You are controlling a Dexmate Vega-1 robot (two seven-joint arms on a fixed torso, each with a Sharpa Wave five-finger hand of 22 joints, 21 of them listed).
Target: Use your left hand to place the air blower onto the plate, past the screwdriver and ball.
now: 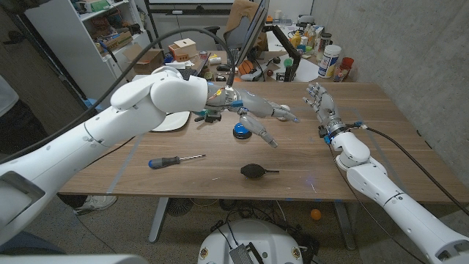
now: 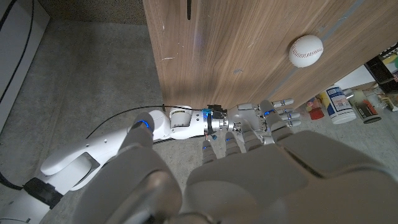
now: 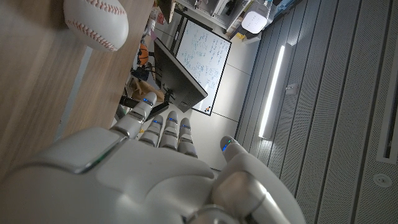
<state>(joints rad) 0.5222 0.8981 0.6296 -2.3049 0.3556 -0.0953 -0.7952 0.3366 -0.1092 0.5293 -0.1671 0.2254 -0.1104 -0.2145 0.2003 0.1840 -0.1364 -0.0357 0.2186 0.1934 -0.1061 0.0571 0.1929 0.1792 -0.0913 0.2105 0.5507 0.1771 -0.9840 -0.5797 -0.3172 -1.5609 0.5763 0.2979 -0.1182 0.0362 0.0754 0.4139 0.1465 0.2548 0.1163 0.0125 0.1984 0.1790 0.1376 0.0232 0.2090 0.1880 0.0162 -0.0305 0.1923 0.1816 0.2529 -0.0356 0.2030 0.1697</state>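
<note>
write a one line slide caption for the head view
Left hand hovers open over the table's middle; air blower and screwdriver lie near its front edge.

The bench (image 1: 220, 158) carries one air blower (image 1: 256, 171), one screwdriver (image 1: 174, 159), one plate (image 1: 172, 122) and one baseball (image 2: 306, 50). Two robot hands show: left hand (image 1: 262, 115), right hand (image 1: 321, 100).

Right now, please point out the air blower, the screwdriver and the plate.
air blower (image 1: 253, 171), head view, on its black bulb.
screwdriver (image 1: 162, 162), head view, on its blue handle.
plate (image 1: 170, 122), head view, on the white rim showing under the left arm.
</note>
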